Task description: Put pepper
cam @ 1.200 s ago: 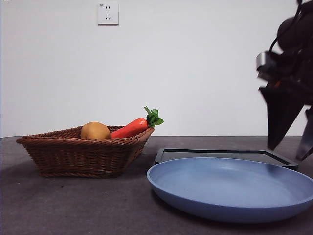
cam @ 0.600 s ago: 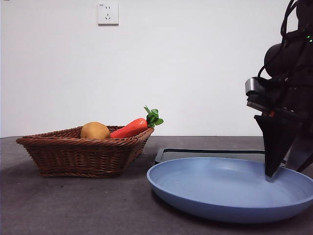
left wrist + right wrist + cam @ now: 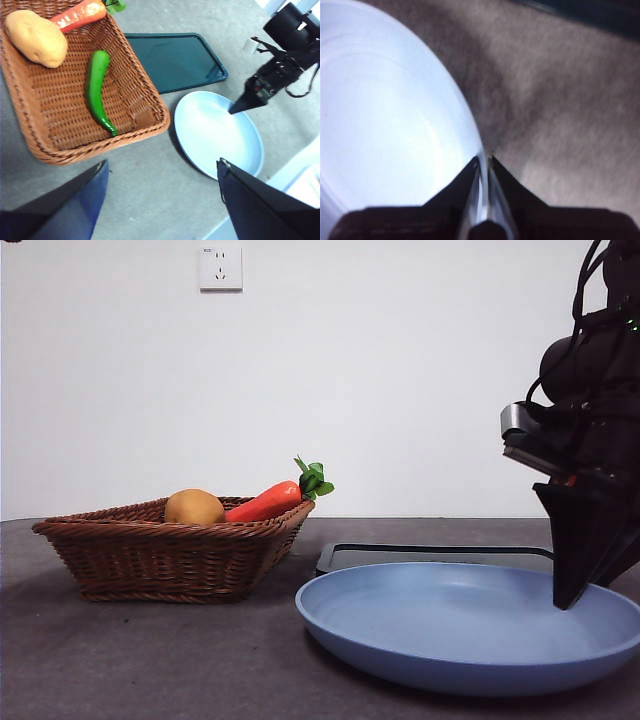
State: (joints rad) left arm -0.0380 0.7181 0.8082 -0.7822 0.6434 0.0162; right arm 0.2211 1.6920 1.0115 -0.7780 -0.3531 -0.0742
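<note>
Right wrist view shows my right gripper (image 3: 483,161) pinching the round pale-blue plate's (image 3: 380,125) rim; the glossy green pepper (image 3: 96,90) lies in the brown wicker basket (image 3: 145,120), my left gripper (image 3: 162,167) wide.

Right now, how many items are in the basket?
3, all inside the wicker basket: the pepper lies along the middle of the floor, the round yellow-brown fruit sits at one end, and the carrot leans on the rim beside it. Nothing appears hidden.
</note>
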